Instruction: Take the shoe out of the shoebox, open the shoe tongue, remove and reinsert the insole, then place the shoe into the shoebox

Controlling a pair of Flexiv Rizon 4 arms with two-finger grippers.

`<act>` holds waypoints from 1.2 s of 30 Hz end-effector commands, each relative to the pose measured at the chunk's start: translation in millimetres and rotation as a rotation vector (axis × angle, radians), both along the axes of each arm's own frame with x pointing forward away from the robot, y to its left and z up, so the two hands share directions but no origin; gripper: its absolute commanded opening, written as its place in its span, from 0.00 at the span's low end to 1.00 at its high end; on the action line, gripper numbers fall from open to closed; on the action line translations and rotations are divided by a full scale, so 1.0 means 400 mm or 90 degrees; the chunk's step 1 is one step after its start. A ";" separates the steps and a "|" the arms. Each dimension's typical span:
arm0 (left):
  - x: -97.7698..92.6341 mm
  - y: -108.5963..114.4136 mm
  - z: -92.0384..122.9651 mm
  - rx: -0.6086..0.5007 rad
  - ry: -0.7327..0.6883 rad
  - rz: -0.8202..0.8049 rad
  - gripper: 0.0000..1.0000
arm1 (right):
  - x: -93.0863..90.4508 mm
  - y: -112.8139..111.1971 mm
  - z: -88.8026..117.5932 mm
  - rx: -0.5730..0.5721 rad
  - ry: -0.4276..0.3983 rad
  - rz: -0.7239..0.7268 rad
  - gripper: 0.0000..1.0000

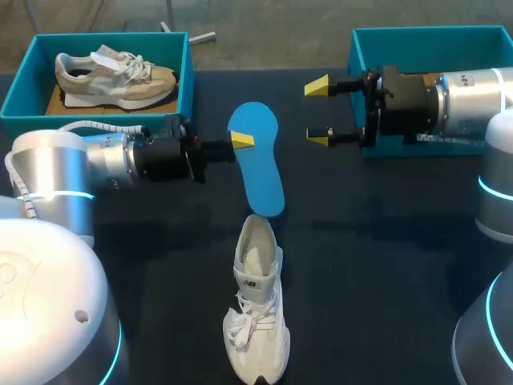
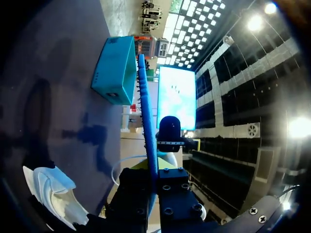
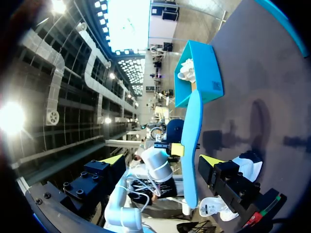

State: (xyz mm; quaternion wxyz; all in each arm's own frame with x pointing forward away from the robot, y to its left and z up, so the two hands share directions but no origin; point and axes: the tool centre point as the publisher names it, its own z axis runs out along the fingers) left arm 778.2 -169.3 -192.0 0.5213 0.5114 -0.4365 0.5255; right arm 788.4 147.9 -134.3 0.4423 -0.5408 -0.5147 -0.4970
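A white shoe [image 1: 258, 313] lies on the dark table, toe toward the front edge, heel opening facing the back. Just above its heel hangs a blue insole [image 1: 258, 164], and my left gripper [image 1: 240, 140] is shut on the insole's left edge. In the left wrist view the insole [image 2: 146, 116] runs edge-on out from between the fingers, with the shoe [image 2: 53, 194] down beside it. My right gripper [image 1: 318, 112] is open, to the right of the insole and apart from it. Its wrist view shows the insole [image 3: 192, 145] ahead of its spread tips [image 3: 163, 160].
A teal shoebox [image 1: 189, 76] at the back left holds a beige shoe [image 1: 112, 76]. A second teal shoebox [image 1: 433, 36] stands at the back right, behind my right gripper. It also shows in the left wrist view [image 2: 116, 70].
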 end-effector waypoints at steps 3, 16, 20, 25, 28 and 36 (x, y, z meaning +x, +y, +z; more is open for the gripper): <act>-0.002 0.000 0.001 0.001 0.000 0.000 0.00 | -0.012 -0.009 0.043 -0.088 -0.034 0.009 1.00; -0.002 0.000 0.001 0.001 0.000 0.000 0.00 | -0.027 0.040 0.173 -0.399 -0.041 -0.001 1.00; -0.002 0.000 0.001 0.001 0.000 0.000 0.00 | -0.035 0.063 0.210 -0.490 -0.047 -0.002 1.00; -0.002 0.000 0.001 0.001 0.000 0.000 0.00 | -0.043 0.091 0.229 -0.591 -0.044 0.010 1.00; -0.002 0.000 0.001 0.001 0.000 0.000 0.00 | -0.049 0.105 0.234 -0.626 -0.043 0.013 1.00; -0.002 0.000 0.001 0.001 0.000 0.000 0.00 | -0.066 0.169 0.226 -0.712 -0.024 0.014 1.00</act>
